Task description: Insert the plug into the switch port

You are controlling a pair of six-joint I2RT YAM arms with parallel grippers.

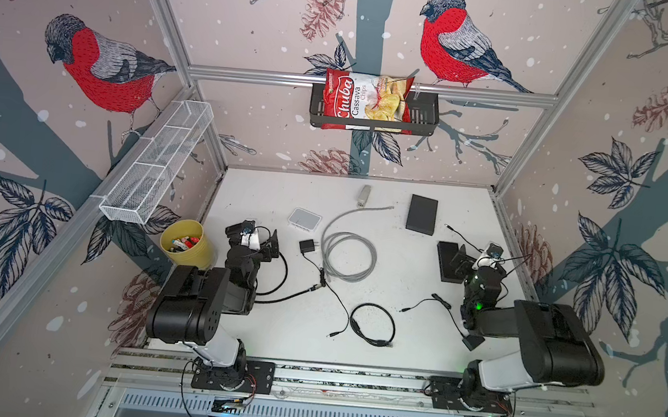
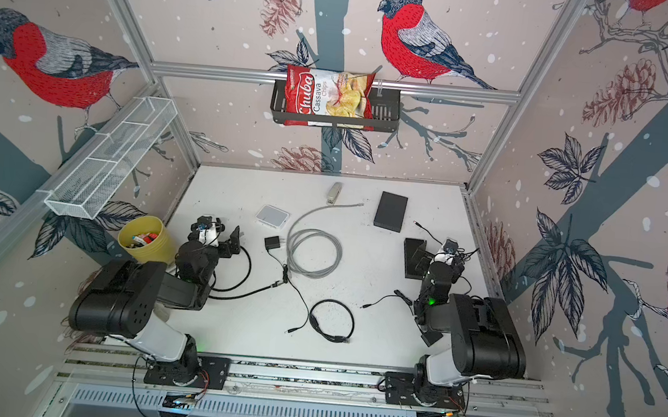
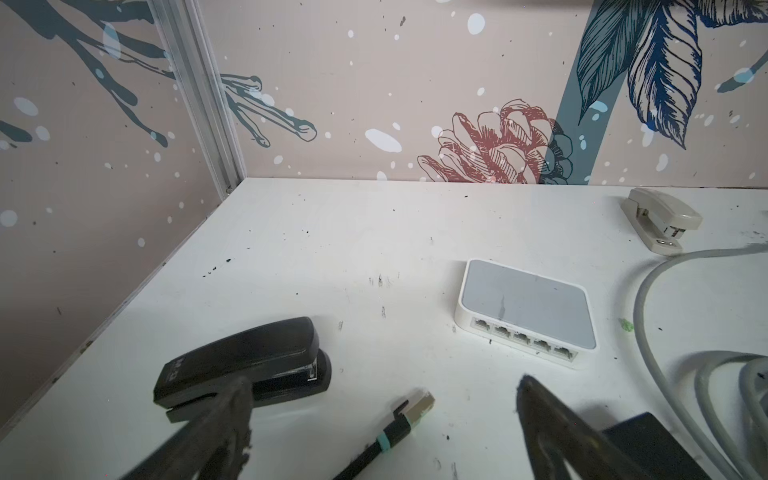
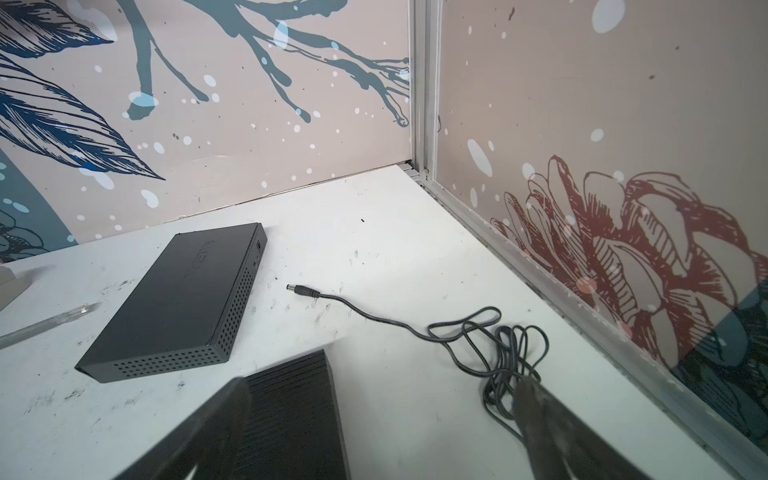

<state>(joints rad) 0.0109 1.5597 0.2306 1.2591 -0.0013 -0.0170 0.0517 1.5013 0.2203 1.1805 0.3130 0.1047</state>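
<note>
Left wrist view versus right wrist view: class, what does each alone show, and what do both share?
Left wrist only: the white five-port switch, a black stapler, the Ethernet plug and the open left end effector. Right wrist only: a black perforated box, a barrel plug, the grey cable's clear plug and the open right end effector. Both: the white table and patterned walls.

The white five-port switch (image 3: 523, 307) lies flat on the tabletop (image 3: 332, 249), its row of empty ports (image 3: 523, 338) on one side face. The metal-shelled RJ45 plug (image 3: 417, 405), on a black cable (image 3: 374, 453) with a teal band, lies unplugged near that face, not touching it.
</note>
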